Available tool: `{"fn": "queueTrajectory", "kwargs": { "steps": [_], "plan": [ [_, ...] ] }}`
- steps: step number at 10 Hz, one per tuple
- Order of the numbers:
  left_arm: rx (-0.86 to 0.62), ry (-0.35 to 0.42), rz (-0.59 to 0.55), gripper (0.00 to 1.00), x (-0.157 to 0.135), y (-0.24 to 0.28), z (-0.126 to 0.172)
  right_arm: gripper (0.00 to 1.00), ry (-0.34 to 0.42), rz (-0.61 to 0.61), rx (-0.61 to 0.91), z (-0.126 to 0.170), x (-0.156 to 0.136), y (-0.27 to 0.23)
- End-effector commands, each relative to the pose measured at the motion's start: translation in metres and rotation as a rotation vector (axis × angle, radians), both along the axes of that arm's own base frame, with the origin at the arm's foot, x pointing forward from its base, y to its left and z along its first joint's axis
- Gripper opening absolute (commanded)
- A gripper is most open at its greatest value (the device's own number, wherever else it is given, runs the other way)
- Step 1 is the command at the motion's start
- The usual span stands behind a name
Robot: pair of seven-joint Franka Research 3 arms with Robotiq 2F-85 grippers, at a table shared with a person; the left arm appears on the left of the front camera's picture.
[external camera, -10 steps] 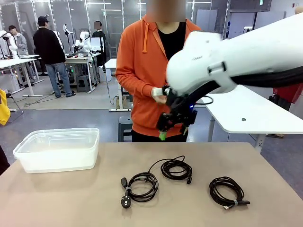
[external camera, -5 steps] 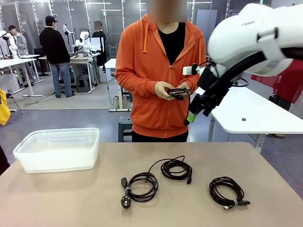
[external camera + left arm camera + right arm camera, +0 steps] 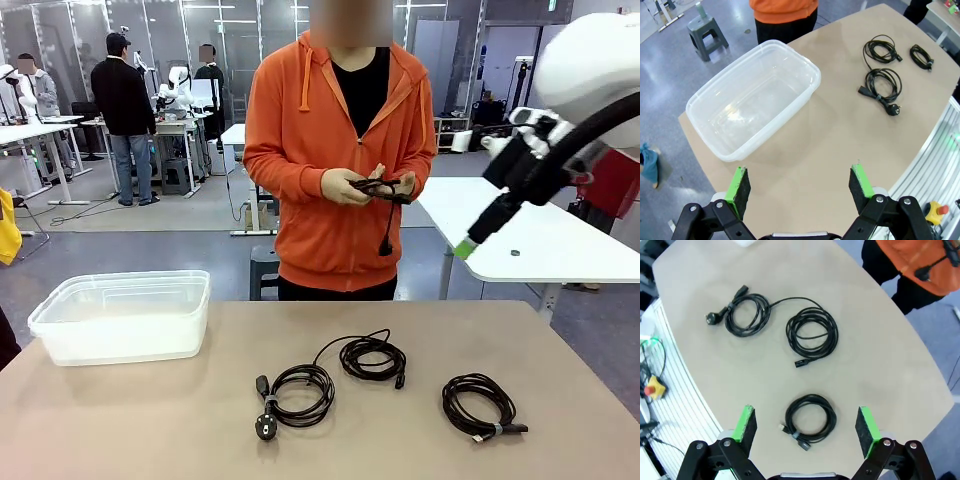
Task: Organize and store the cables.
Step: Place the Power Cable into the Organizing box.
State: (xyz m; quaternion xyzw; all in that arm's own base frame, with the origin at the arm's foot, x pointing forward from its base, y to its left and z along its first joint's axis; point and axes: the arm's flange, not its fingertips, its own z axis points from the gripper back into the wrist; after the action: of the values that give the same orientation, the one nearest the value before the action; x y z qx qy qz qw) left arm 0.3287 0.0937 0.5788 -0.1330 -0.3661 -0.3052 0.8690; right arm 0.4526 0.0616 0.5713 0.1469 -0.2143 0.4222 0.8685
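Three black coiled cables lie on the tan table (image 3: pixel 150 420): one with a round power plug (image 3: pixel 325 395), one behind it (image 3: pixel 375 370), and one to the right (image 3: pixel 455 410). The person in orange holds another cable (image 3: pixel 378 186) in both hands at chest height. My right gripper (image 3: pixel 470 243) hangs high at the right, open and holding nothing; from its wrist camera the gripper (image 3: pixel 807 425) sits above the small coil (image 3: pixel 792 427), with the plug coil (image 3: pixel 765 310) and middle coil (image 3: pixel 830 335) farther off. My left gripper (image 3: pixel 799 184) is open high above the table's edge.
A clear plastic container (image 3: pixel 120 315) stands at the table's left; its rim (image 3: pixel 812 75) lies ahead of the left gripper, with the coils (image 3: pixel 896 82) beyond. A white table (image 3: pixel 540 240) stands behind at the right. People stand at other tables far left.
My right arm has swung up and to the right, away from the person's chest. The person's hands and the cable in them now show. The coils on the table have not moved.
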Motion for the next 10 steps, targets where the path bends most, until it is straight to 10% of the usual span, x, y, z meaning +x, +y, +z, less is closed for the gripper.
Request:
{"fn": "queueTrajectory", "kwargs": {
  "steps": [1,7,10],
  "plan": [
    [0.004,-0.002,-0.014,1.0,-0.001,0.0,0.0,1.0,-0.039,0.056,0.068,-0.009,-0.005,-0.022],
    [0.111,0.017,-0.107,1.0,0.011,-0.072,0.001,1.0,-0.137,0.19,0.016,-0.016,-0.01,-0.038],
    [0.043,0.176,-0.084,1.0,0.026,-0.14,-0.005,1.0,-0.223,0.253,0.046,-0.021,-0.022,-0.039]
  ]
}}
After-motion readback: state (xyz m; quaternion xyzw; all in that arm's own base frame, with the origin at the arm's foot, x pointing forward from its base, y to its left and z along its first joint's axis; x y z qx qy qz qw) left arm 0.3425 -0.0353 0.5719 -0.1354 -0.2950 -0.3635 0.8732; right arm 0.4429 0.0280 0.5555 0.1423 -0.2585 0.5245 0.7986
